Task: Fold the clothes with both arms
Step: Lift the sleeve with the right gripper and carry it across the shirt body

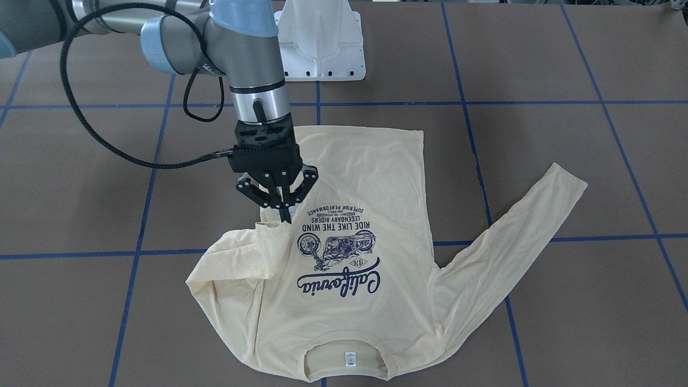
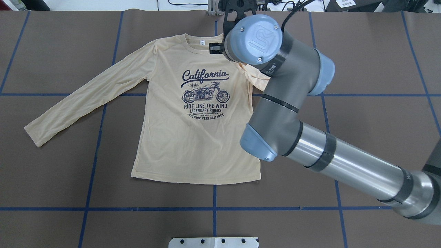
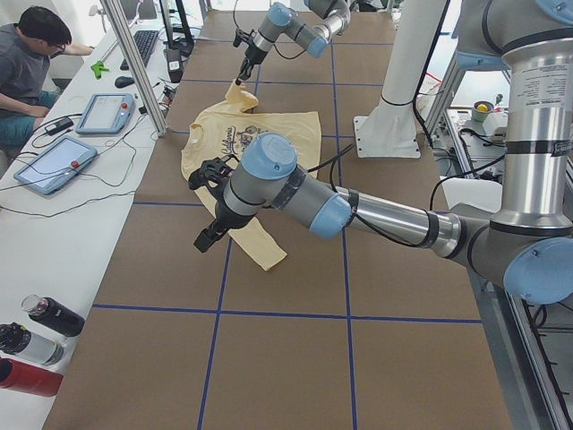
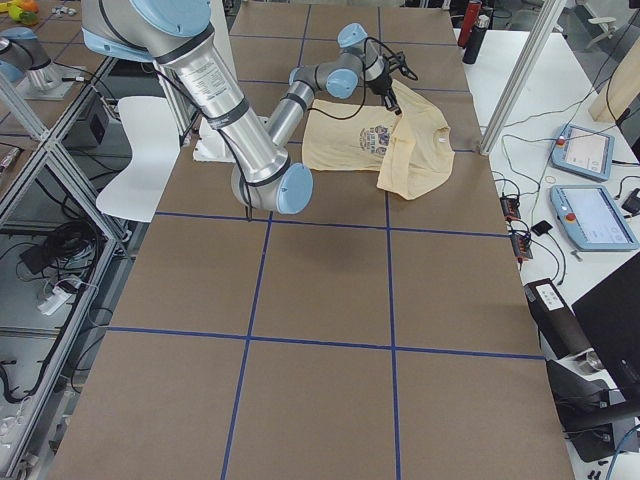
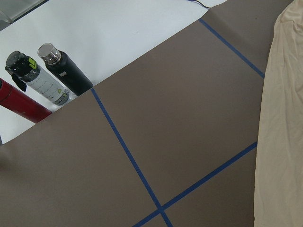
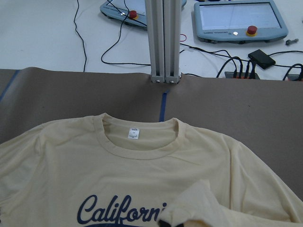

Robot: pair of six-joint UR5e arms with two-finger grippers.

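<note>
The cream-yellow shirt [image 1: 349, 177] lies flat, print up, collar and white label at the table's far side [image 2: 201, 42]. My right gripper [image 1: 285, 214] is shut on the cuff of the sleeve on my right and holds it over the chest beside the print. That sleeve [image 1: 231, 258] is doubled inward. In the right wrist view the held cuff [image 6: 194, 208] sits below the collar [image 6: 137, 142]. The other sleeve [image 2: 86, 93] lies stretched out to my left. My left gripper [image 3: 205, 240] shows only in the exterior left view, above the table past that sleeve's end; I cannot tell whether it is open.
The white pedestal base [image 1: 320, 43] stands at the robot's side of the table. Three bottles [image 5: 42, 80] stand past the table's far edge, toward the left. An aluminium post [image 6: 164, 42] and control tablets [image 6: 239, 19] are past the far edge, where an operator [image 3: 36, 63] sits.
</note>
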